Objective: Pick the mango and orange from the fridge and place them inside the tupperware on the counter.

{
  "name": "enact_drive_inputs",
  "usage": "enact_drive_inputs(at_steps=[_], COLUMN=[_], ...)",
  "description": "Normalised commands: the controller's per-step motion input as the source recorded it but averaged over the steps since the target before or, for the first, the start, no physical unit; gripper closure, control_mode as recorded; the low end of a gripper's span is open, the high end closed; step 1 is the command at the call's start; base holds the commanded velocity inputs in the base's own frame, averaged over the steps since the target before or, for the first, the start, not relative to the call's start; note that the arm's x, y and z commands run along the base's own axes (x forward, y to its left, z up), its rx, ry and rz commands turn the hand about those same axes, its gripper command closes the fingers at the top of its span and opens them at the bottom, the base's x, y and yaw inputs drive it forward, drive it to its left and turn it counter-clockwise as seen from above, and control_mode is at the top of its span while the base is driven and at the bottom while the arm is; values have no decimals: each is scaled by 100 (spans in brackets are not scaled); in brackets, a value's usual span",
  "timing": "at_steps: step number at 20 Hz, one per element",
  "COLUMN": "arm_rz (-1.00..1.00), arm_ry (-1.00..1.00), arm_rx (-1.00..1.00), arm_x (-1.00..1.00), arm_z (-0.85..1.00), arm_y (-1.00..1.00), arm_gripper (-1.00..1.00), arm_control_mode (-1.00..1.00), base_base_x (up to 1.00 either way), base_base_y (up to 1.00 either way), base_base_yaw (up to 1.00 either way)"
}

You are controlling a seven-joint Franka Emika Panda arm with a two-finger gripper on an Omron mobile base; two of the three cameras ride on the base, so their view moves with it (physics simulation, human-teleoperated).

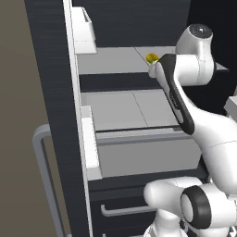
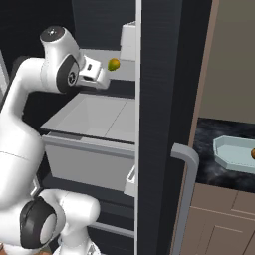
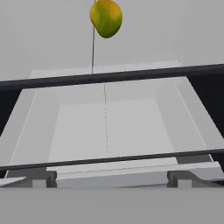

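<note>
Tool [image 2: 102,74] near mango [image 2: 114,64], upper centre; its opening cannot be told. Orange [image 2: 253,154] is seen already in tupperware [image 2: 226,152].

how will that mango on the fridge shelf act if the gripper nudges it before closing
The mango looks rounded and smooth, so it would probably roll along the flat grey shelf if bumped. Nothing beside it seems to block it. It looks small and rigid, so likely light, but its curved skin may slip between narrow fingers.
</note>
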Motion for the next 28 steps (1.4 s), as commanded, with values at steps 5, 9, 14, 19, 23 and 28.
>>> enact_drive_inputs(at_steps=[5,9,14,19,23,28], arm_rz=[0,0,0,0,0,0], arm_ry=[-3,0,0,0,0,0], arm_rx=[0,0,0,0,0,0], arm_x=[67,69,65,60,57,54], arm_z=[14,15,8,0,0,0], arm_y=[-12,-9,-5,-2,0,-1], arm_gripper=[-100,-100,-100,-100,-100,-100], arm_control_mode=[-100,-100,-100,-100,-100,-100], base_base_x=[0,0,0,0,0,0], base_base_y=[0,0,0,0,0,0], base_base_yaw=[0,0,0,0,0,0])
